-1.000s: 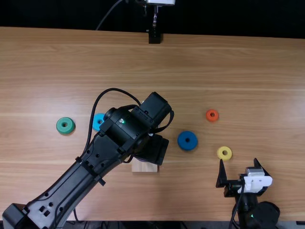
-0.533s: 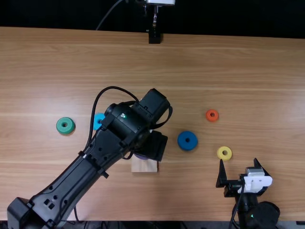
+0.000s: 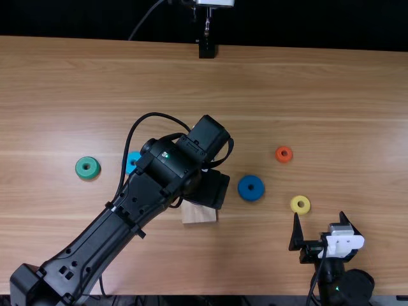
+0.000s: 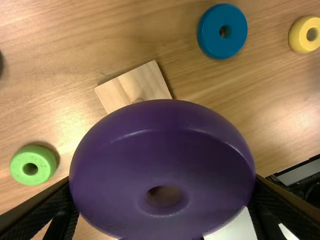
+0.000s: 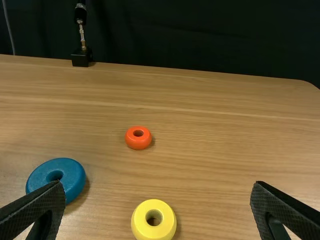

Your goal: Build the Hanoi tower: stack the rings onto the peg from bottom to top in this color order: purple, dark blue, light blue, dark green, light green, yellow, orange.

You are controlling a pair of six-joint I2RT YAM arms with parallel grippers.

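The left fingers [image 3: 212, 190] squeeze the smooth, round purple ring [image 4: 160, 122], with the square wooden block [image 4: 132, 89] below. The right fingers [image 3: 296, 234] are wide apart, the round yellow ring [image 5: 139, 221] just past them.

1. Can't see all of the wooden base [image 3: 199, 214] or light blue ring [image 3: 132, 162] behind the left arm [image 3: 105, 233] in the top view.
2. Lose the lower rim of the purple ring [image 4: 162, 167] past the left wrist view's edge.
3. Can't identify a dark thing [image 4: 1, 64] cut off there.
4. In the right wrist view, lose part of the dark blue ring [image 5: 74, 177] behind the right gripper [image 3: 319, 215].
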